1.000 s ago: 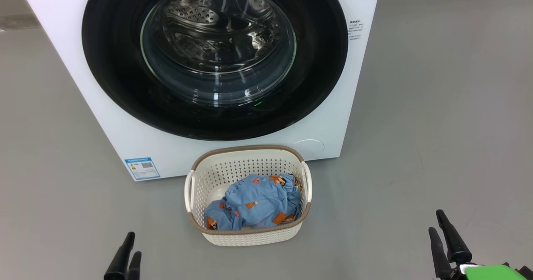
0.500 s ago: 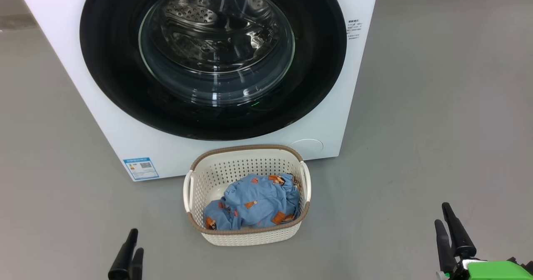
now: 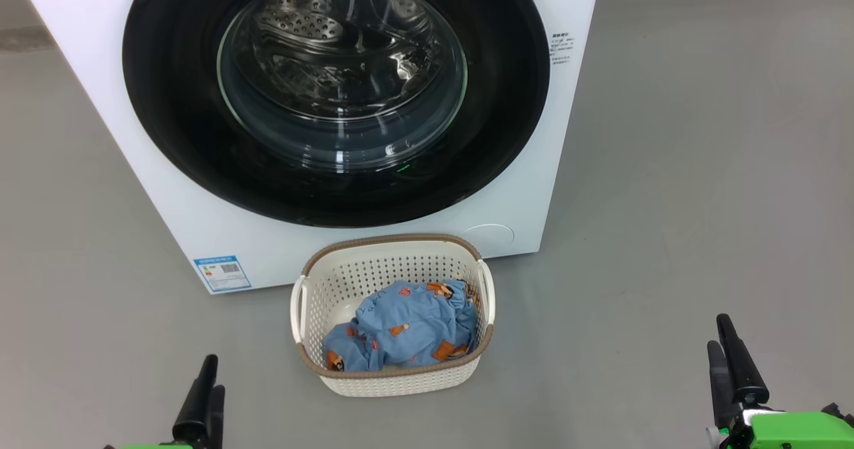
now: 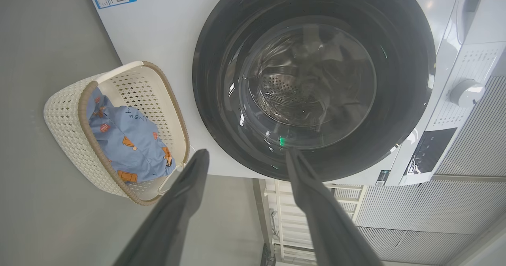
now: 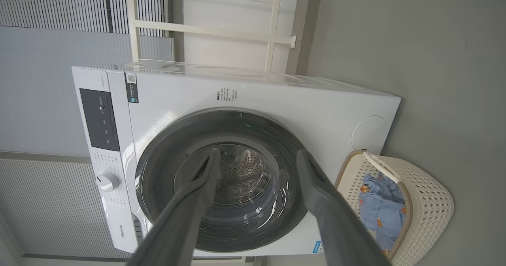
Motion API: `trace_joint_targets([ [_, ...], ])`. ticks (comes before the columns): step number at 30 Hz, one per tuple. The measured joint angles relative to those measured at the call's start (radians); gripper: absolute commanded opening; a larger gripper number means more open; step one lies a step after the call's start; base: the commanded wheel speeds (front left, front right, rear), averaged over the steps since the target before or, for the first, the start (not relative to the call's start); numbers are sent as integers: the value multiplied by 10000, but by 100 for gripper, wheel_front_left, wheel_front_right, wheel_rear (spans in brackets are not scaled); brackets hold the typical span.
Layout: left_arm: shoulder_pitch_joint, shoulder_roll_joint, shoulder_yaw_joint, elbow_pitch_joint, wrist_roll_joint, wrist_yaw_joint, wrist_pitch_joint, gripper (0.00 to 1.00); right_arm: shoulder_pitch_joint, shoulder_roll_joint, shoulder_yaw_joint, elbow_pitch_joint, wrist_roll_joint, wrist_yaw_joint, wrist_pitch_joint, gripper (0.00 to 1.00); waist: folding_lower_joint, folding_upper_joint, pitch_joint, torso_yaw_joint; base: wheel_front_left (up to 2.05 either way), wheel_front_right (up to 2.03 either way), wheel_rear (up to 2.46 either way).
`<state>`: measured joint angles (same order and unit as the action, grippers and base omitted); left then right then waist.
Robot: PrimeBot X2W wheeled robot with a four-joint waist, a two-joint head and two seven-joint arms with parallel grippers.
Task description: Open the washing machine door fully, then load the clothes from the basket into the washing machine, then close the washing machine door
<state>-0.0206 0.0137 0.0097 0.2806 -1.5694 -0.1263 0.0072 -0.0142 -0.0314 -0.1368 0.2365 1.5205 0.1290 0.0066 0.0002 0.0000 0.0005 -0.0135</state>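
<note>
- Machine: the washing machine [image 3: 200, 195] stands square before the robot and takes up the 12 o'clock half of the head view. Its top is cut off there.
- Door: the washing machine door [image 3: 340, 89] sits shut and flush, so the opening step is judged not yet begun. No handle or hinge side can be made out on its black rim.
- Basket: the basket [image 3: 393, 241] stands on the floor at 6 o'clock of the door, just beside the cabinet. It is presumably set there for a short lift to the drum.
- Clothes: the clothes [image 3: 407, 325] lie bundled inside the basket, toward its 5 o'clock side. Whatever lies beneath them is hidden.
- Grippers: the left gripper [image 3: 213, 377] is at 7 o'clock of the head view and the right gripper [image 3: 718, 330] at 5 o'clock, both well apart from basket and door. The wrist views show each pair of fingers spread wide and empty, which I judge a ready stance. The arms are cut off at the bottom edge.
</note>
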Motion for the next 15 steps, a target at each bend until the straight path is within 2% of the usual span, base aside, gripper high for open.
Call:
trace_joint_targets([
  [8,-1,17,113,-251,539,0,-222,100,-2,-6,-84,-105,-464,0,-244,100,0,0,-76,5,0,0,0],
  [15,-1,25,228,-717,1070,104,-439,100,-19,-4,-184,-451,-1407,0,-454,100,0,0,-134,38,0,0,0],
])
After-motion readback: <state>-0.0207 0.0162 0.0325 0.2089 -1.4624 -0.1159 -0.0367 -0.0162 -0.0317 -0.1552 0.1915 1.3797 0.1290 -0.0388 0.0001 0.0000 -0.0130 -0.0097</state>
